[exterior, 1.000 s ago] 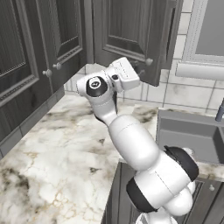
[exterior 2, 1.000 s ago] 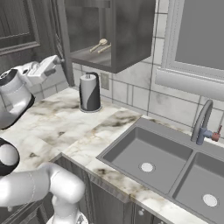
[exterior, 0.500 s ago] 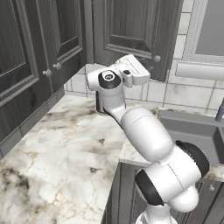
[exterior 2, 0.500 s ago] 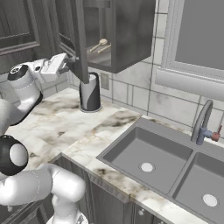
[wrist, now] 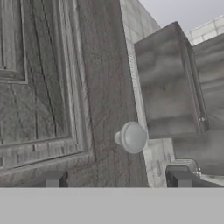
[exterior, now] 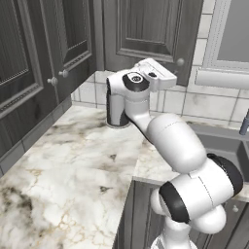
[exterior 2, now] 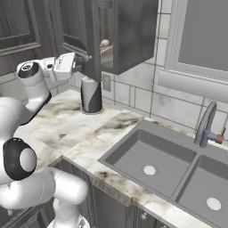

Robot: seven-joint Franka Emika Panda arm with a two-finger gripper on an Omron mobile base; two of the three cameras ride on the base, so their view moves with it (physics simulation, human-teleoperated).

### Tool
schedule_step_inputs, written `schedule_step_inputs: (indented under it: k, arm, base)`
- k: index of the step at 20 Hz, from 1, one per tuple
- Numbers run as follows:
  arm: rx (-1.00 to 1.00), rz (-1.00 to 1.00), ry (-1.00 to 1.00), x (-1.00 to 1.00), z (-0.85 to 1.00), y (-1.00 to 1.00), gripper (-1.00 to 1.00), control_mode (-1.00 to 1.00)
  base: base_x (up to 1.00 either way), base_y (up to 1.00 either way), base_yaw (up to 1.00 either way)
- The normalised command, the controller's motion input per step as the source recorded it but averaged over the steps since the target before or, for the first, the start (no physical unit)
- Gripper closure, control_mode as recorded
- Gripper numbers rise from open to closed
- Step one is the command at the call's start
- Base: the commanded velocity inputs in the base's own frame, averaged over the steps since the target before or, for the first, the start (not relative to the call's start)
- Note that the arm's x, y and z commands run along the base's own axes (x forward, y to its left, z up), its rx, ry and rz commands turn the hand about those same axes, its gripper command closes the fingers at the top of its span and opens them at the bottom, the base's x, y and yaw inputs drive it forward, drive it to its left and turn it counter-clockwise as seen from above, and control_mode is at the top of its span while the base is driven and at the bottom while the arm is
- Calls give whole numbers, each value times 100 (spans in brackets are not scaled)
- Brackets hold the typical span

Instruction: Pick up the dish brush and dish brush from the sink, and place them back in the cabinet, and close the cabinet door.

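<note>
Counter [exterior: 73, 160]: white-brown marble, well below the jaws, running from the corner to the sink.
Cabinet [exterior 2: 129, 35]: dark grey wall cabinet just beyond the jaws; its grey streaked interior shows past the door's edge.
Cabinet door [wrist: 52, 87]: partly open, directly ahead of the jaws; its raised panel faces the hand camera.
Sink [exterior 2: 151, 156]: dark grey double basin, low and well to the right of the jaws, a white drain disc in each bowl.
Faucet [exterior 2: 205, 127]: grey, behind the sink, far from the jaws.
Paper towel roll [exterior 2: 91, 94]: upright on the counter, below and just beyond the jaws.
Gripper [wrist: 116, 179]: jaws spread wide, holding nothing; the two dark tips stand either side of the knob's line, short of it.
Dish brush [exterior 2: 105, 43]: tan, on the cabinet shelf, beyond and slightly above the jaws, partly hidden by the door.
Door knob [wrist: 131, 137]: small, round, pale grey, just ahead of the jaws and between them, apart from both tips.
</note>
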Motion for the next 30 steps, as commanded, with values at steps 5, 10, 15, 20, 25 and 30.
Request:
schedule_step_inputs:
  k: [5, 10, 15, 20, 25, 30]
  arm:
    - [4, 10, 8, 16, 0, -27, -100, -100]
    - [2, 9, 5, 18, 0, -25, -100, -100]
    - [1, 9, 4, 19, 0, -24, -100, -100]
    - [0, 8, 3, 23, 0, -22, -100, -100]
    - [0, 7, 1, 23, 0, -21, -100, -100]
    - [0, 5, 1, 8, 0, -8, -100, -100]
  base:
    - [0, 0, 0]
    - [0, 0, 0]
    - [0, 0, 0]
    - [0, 0, 0]
    - [0, 0, 0]
    - [0, 0, 0]
